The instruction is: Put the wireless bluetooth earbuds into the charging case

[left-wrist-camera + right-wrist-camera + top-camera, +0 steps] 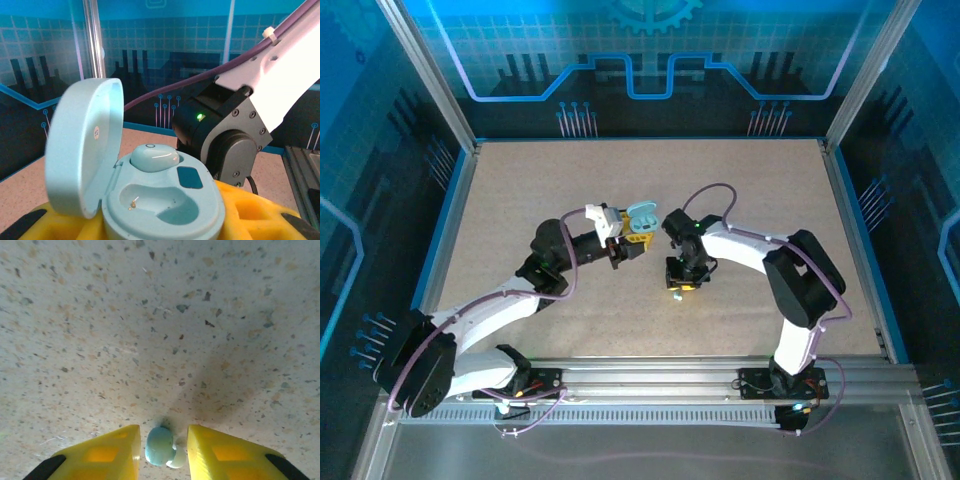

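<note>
The left gripper [160, 227] is clamped on a light blue rounded plastic charging case [202, 212] and holds it clear of the speckled beige table [520, 190], with the hinged lid [82, 150] swung open. One light blue pebble-like plastic earbud [154, 157] already sits in the far socket. The near socket [150, 197] is bare (a small gold contact [133, 202] shows at its bottom). By that reading the job is about half done.

The second light blue earbud [160, 445] lies on the table near the case, between the yellow fingers [100, 455] of the right gripper [162, 452], which points straight down. Its jaws stand narrow and bracket the bud closely, but I cannot tell whether they actually press it. What remains is to secure that bud, lift it, carry it to the open case and seat it in the empty socket.
</note>
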You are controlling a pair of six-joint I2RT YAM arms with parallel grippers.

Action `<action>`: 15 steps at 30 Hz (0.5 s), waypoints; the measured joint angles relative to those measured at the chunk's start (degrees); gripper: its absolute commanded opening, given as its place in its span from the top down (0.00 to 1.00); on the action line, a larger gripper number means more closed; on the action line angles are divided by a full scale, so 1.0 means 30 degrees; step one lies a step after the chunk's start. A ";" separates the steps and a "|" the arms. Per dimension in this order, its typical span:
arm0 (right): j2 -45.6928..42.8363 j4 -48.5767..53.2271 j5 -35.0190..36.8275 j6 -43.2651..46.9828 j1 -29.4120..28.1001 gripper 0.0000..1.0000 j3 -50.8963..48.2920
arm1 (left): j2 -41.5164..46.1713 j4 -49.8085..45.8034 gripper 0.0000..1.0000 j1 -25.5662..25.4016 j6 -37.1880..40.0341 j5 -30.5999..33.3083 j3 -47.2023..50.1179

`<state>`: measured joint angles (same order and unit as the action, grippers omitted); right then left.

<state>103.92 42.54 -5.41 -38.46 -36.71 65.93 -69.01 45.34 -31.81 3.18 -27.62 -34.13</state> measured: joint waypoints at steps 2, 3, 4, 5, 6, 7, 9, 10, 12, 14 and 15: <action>0.0248 0.0255 0.0226 0.0051 -0.0146 0.69 0.0197 | 0.0073 0.0007 0.65 0.0051 0.0000 0.0073 0.0087; 0.0350 0.0401 0.0262 0.0066 -0.0197 0.70 0.0306 | 0.0080 0.0000 0.65 0.0073 0.0007 0.0124 0.0095; 0.0444 0.0532 0.0328 0.0102 -0.0262 0.70 0.0423 | 0.0080 0.0000 0.65 0.0087 0.0000 0.0138 0.0109; 0.0495 0.0612 0.0372 0.0138 -0.0299 0.70 0.0510 | 0.0080 0.0000 0.65 0.0087 0.0000 0.0138 0.0117; 0.0561 0.0765 0.0474 0.0197 -0.0364 0.70 0.0641 | 0.0080 0.0000 0.66 0.0087 0.0000 0.0146 0.0117; 0.0627 0.0889 0.0576 0.0211 -0.0415 0.70 0.0765 | 0.0080 0.0000 0.65 0.0087 0.0000 0.0146 0.0117; 0.0743 0.1086 0.0699 0.0233 -0.0510 0.70 0.0962 | 0.0080 0.0000 0.65 0.0087 0.0000 0.0146 0.0117; 0.0809 0.1173 0.0736 0.0277 -0.0554 0.70 0.1049 | 0.0080 0.0000 0.65 0.0109 0.0000 0.0146 0.0117; 0.0940 0.1341 0.0816 0.0335 -0.0663 0.70 0.1188 | 0.0080 0.0007 0.65 0.0109 0.0000 0.0138 0.0153; 0.1115 0.1545 0.0874 0.0350 -0.0809 0.70 0.1370 | 0.0080 -0.0007 0.65 0.0124 0.0000 0.0146 0.0189; 0.1209 0.1625 0.0940 0.0350 -0.0889 0.70 0.1450 | 0.0080 0.0000 0.65 0.0124 0.0000 0.0146 0.0182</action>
<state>107.55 47.42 -2.59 -37.41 -39.38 70.28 -68.77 45.34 -31.44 3.18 -27.18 -33.58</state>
